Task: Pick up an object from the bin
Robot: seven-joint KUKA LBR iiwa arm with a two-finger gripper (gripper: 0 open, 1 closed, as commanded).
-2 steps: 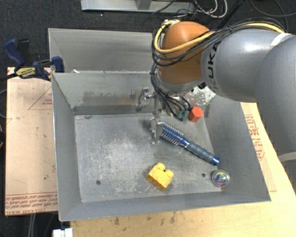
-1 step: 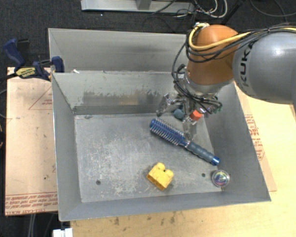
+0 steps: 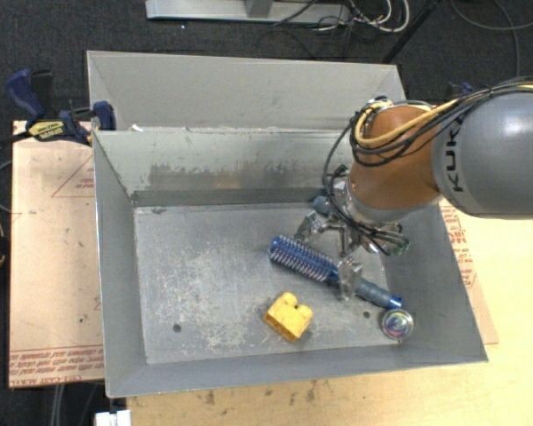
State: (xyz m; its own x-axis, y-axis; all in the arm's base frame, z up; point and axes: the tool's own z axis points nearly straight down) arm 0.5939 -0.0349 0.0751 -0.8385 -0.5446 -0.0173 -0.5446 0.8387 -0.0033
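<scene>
The blue hairbrush (image 3: 304,258) lies slantwise on the right half of the bin floor, its bristled head to the far left and its handle running near and right. The gripper (image 3: 343,263) is low over the place where head meets handle, under the arm's orange cover (image 3: 391,167). Whether it is open or closed, or has any hold of the brush, cannot be told from here. If the brush is the target, the narrow neck looks like the better place to close on than the wide, springy bristles, with the grip set across the handle and the lift straight up. A small round silvery thing (image 3: 396,324) lies just beside the handle's end. A yellow block (image 3: 289,316) sits near and to the left, apart from the brush. Both look clear of a vertical lift from the grey bin (image 3: 115,229).
</scene>
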